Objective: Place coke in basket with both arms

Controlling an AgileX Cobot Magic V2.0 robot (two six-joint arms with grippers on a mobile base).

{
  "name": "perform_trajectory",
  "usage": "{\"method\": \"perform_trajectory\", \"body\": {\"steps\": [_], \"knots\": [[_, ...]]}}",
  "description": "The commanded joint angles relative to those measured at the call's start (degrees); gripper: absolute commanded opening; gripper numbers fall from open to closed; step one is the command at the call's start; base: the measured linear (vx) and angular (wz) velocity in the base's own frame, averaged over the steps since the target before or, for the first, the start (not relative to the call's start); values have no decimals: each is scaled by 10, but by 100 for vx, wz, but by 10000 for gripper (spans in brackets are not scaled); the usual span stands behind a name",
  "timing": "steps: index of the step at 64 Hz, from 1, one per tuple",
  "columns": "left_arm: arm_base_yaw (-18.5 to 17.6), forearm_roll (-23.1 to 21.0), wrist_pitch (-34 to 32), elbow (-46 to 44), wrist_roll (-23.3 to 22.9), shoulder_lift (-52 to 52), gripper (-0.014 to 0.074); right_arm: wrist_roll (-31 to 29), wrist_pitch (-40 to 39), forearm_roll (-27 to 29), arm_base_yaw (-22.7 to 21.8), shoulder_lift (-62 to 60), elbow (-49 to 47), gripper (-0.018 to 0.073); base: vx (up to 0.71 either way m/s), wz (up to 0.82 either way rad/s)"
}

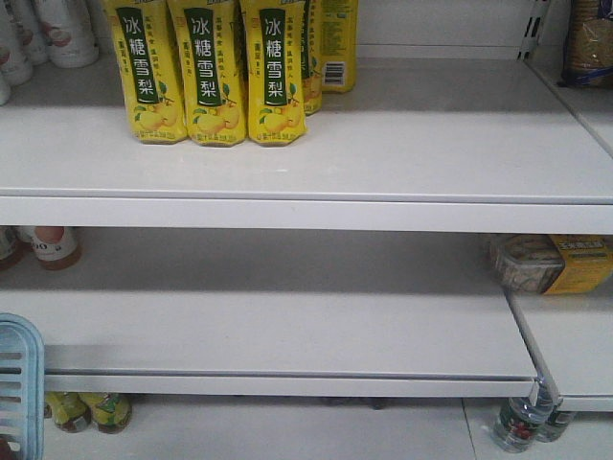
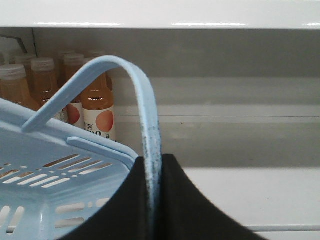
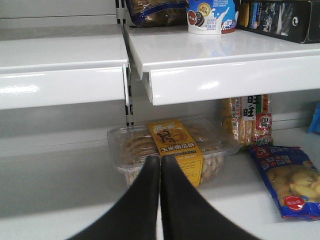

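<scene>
In the front view, pear drink cartons (image 1: 218, 72) stand in a row at the back left of the upper shelf (image 1: 402, 153), and the basket (image 1: 19, 383) sits at the lower left edge, in front of the middle shelf (image 1: 287, 331). From the left wrist, the basket handle (image 2: 142, 110) arches up out of the left pincer (image 2: 152, 200), with peach drink bottles (image 2: 97, 107) standing behind it on a shelf to the left. From the right wrist, the right pincer (image 3: 160, 172) points at a biscuit tray (image 3: 172, 145) lying on a shelf, a snack bag (image 3: 287, 180) lies to the tray's right, and a cup (image 3: 211, 15) stands on the shelf above.
</scene>
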Motion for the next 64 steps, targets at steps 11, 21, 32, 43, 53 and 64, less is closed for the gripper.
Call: {"method": "perform_trajectory", "body": {"steps": [11,21,32,43,53,64], "knots": [[-4,17,-91,-21,20,-13,-6,-1,-38,-12,-3,-4,5,-10,0,0],[-4,17,-91,-21,20,-13,-6,70,-1,-123,-2,-69,33,-10,0,0],[-4,17,-91,-21,20,-13,-6,191,9,-227,37,-105,62,-10,0,0],[-4,17,-91,-21,20,-13,-6,240,2,-279,112,-128,96,-10,0,0],[-4,17,-91,-21,20,-13,-6,296,-11,-324,136,-155,125,-10,0,0],[-4,17,-91,-21,20,-13,-6,367,0,-400,155,-184,125,-10,0,0]]}}
